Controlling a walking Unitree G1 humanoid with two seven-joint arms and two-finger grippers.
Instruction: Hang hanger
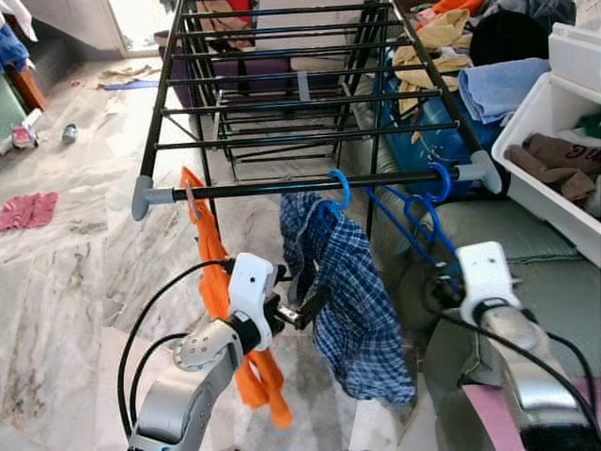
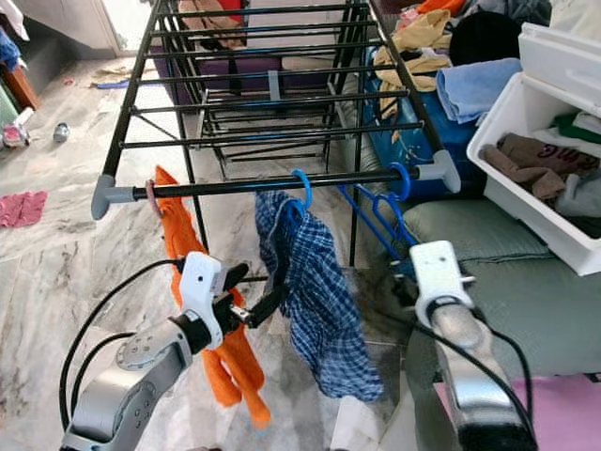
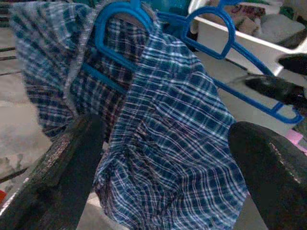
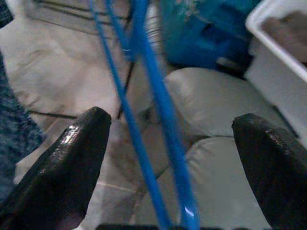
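Left eye view: a black drying rack (image 1: 282,103) stands on a marble floor (image 1: 66,282). On its front rail (image 1: 310,183), two blue hangers are hooked. The first hanger (image 1: 336,193) sits near the middle of the rail and carries a blue checked garment (image 1: 352,301). The second, empty hanger (image 1: 423,221) is hooked near the rail's right end. An orange cloth (image 1: 216,272) is pegged near the left end of the rail.

Left gripper (image 3: 158,163): in front of the checked garment, fingers (image 3: 57,177) spread wide, holding nothing. Whether they touch the fabric cannot be told.

Right gripper (image 4: 168,158): at the lower part of the empty hanger, fingers (image 4: 67,167) spread apart with the blue hanger bars running between them, not closed on them.

A white bin (image 1: 554,160) with clothes stands to the right of the rack, beside a grey-green cushion (image 1: 507,240).
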